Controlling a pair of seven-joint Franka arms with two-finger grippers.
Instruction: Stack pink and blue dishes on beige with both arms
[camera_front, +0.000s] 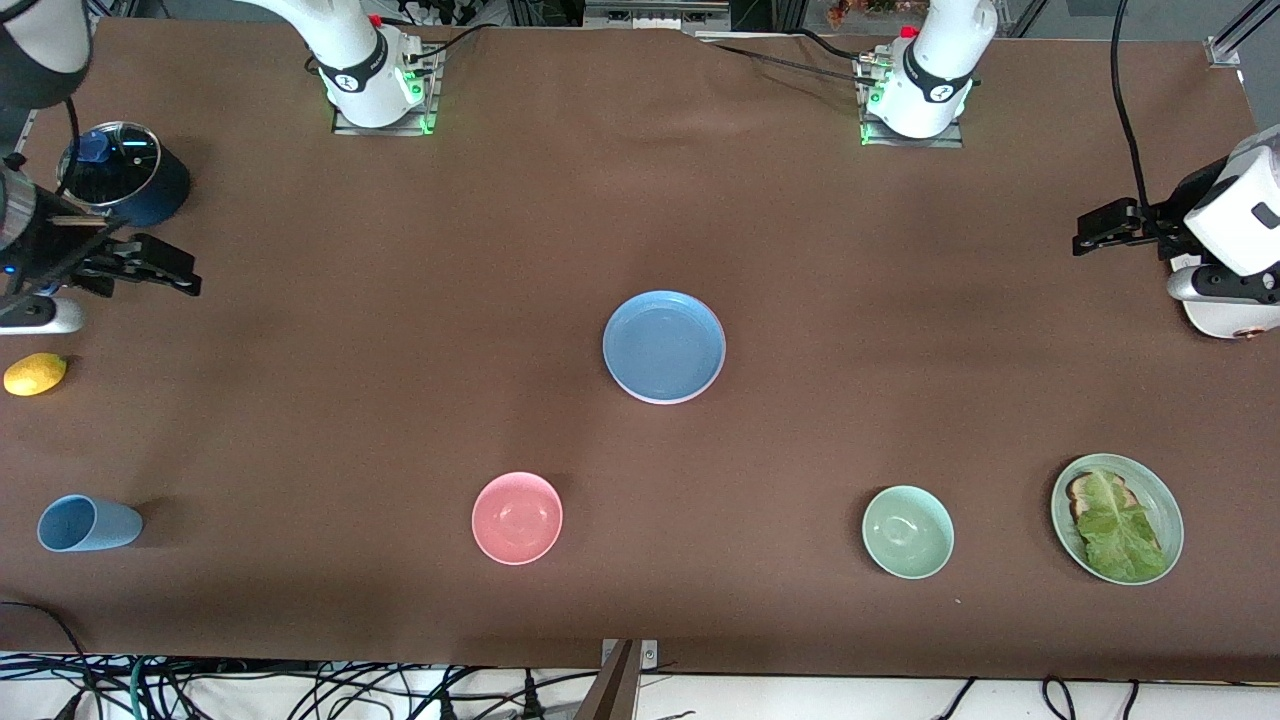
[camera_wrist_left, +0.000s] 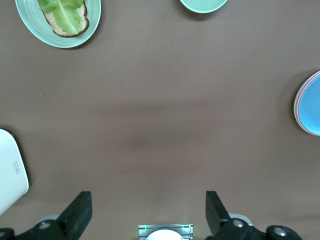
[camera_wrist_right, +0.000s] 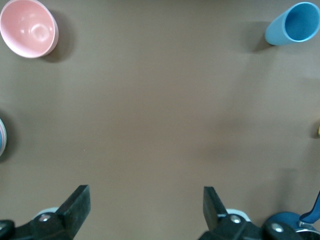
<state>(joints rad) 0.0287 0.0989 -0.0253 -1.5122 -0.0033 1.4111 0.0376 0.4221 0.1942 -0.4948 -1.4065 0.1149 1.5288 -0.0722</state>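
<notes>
The blue plate (camera_front: 664, 345) lies at the middle of the table on top of a stack. In the left wrist view a thin pink rim (camera_wrist_left: 296, 111) shows under the blue plate (camera_wrist_left: 312, 107). A beige rim shows lowest, under the pink one. My left gripper (camera_front: 1085, 235) hovers open and holding nothing at the left arm's end of the table, its fingers wide apart over bare cloth (camera_wrist_left: 148, 200). My right gripper (camera_front: 170, 272) hovers open and holding nothing at the right arm's end, beside a dark pot (camera_wrist_right: 146, 195). Both are well away from the stack.
Along the table's near edge stand a blue cup (camera_front: 88, 523) on its side, a pink bowl (camera_front: 517, 517), a pale green bowl (camera_front: 908, 531) and a green plate (camera_front: 1152, 487) with toast and lettuce. A lemon (camera_front: 35, 374) and a lidded dark pot (camera_front: 125, 170) sit near the right gripper.
</notes>
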